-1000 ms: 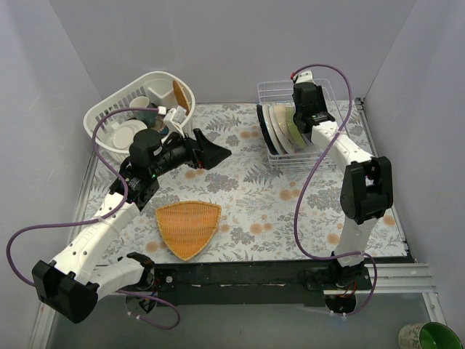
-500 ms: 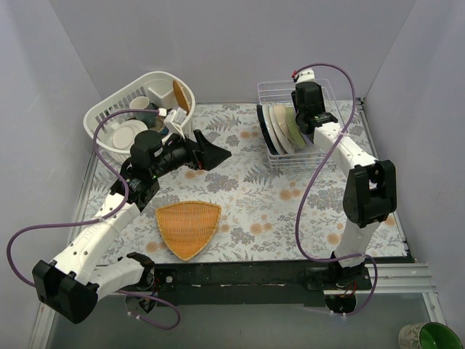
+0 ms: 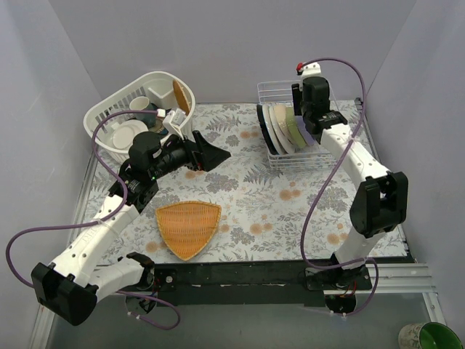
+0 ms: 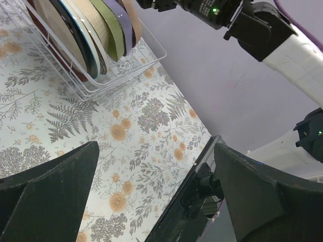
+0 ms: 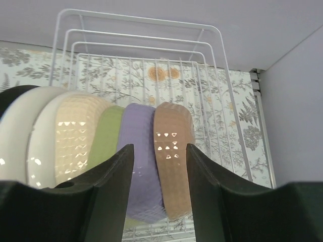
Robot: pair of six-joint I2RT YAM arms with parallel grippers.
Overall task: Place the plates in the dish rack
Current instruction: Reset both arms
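The white wire dish rack [image 3: 299, 161] stands at the back right. Several plates stand upright in it [image 3: 280, 127]: dark, white, cream [image 5: 65, 136], pale green [image 5: 106, 138], lilac [image 5: 141, 151] and tan [image 5: 174, 151]. My right gripper [image 3: 305, 116] is open and empty above the rack's right end. In the right wrist view it [image 5: 160, 171] frames the lilac and tan dishes without touching them. My left gripper [image 3: 214, 154] is open and empty above the table's left middle. In the left wrist view it [image 4: 156, 191] faces the rack [image 4: 126, 70].
A white slotted oval basket [image 3: 109, 120] with cups and a plain white plate sits at the back left. An orange woven triangular tray [image 3: 187, 225] lies near the front. Grey walls close in behind and at both sides. A green cup [image 3: 429, 336] stands off the table.
My right gripper has lifted up and back from the plates in the rack, and its elbow has swung right. The left arm has barely moved.
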